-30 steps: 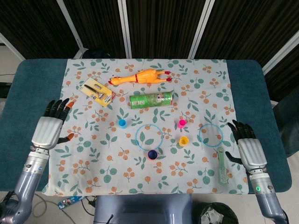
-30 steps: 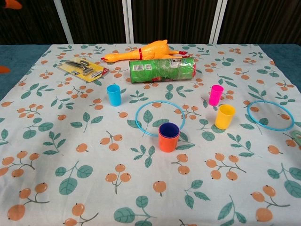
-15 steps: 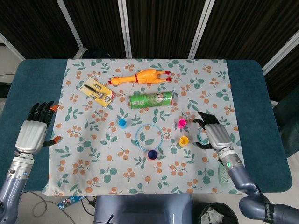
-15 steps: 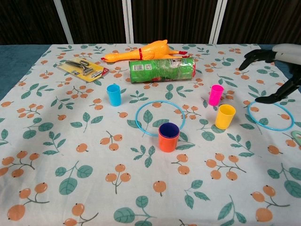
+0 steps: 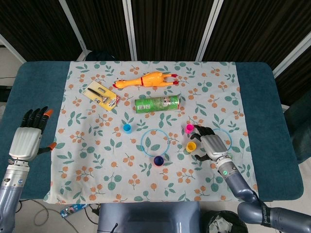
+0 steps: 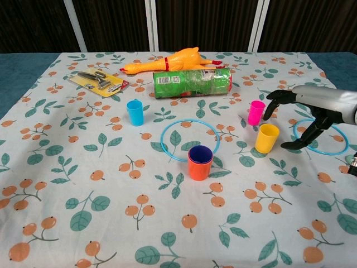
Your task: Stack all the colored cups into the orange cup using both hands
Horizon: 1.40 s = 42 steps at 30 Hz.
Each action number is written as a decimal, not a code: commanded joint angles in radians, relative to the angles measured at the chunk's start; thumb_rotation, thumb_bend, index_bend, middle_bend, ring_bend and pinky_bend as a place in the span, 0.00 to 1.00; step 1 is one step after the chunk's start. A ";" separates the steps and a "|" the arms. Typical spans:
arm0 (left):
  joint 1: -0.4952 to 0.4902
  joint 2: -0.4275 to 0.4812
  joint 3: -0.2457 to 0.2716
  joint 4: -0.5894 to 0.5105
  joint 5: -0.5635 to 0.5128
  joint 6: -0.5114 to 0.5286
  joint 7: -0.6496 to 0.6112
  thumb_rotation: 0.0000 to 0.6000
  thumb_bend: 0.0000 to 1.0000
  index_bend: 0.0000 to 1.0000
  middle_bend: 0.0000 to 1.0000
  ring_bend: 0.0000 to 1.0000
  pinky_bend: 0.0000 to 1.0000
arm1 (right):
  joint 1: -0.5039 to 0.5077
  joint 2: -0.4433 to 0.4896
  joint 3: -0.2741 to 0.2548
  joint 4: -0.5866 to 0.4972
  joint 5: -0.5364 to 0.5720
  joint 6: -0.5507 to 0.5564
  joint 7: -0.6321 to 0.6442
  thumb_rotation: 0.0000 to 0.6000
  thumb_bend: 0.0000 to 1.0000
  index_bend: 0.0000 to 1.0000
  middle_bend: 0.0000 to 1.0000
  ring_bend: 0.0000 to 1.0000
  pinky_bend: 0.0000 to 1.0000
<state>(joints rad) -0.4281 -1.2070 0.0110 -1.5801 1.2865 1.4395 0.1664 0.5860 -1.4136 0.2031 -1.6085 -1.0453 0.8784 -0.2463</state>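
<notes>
Just right of the yellow cup (image 6: 266, 138) and pink cup (image 6: 256, 112), my right hand (image 6: 312, 111) hangs empty, fingers spread, so I risk toppling either before gripping the yellow one.

Dark slatted panels (image 5: 165, 29) with white posts behind; teal table (image 5: 31, 82); floral cloth (image 5: 97, 160).

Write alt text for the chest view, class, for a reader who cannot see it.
The open right hand hovers beside the yellow cup and pink cup, touching neither. The orange cup, a dark blue cup nested inside, stands centre on the floral tablecloth; a light blue cup stands left.
</notes>
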 commanded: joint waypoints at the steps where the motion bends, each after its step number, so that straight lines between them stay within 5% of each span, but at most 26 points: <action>1: 0.005 -0.004 -0.008 0.005 0.004 -0.009 -0.001 1.00 0.13 0.00 0.00 0.00 0.00 | 0.008 -0.013 0.003 0.022 0.001 -0.002 0.022 1.00 0.32 0.34 0.00 0.02 0.06; 33: 0.042 -0.018 -0.084 0.014 0.021 -0.066 0.024 1.00 0.12 0.00 0.00 0.00 0.00 | 0.025 -0.064 -0.003 0.074 0.010 0.040 0.088 1.00 0.32 0.54 0.02 0.09 0.10; 42: 0.052 -0.018 -0.099 0.014 0.018 -0.074 0.033 1.00 0.12 0.00 0.00 0.00 0.00 | 0.025 -0.002 0.004 -0.006 -0.026 0.059 0.094 1.00 0.32 0.54 0.02 0.09 0.10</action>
<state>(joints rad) -0.3766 -1.2255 -0.0879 -1.5660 1.3050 1.3659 0.1995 0.6115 -1.4349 0.2052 -1.5904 -1.0605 0.9333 -0.1531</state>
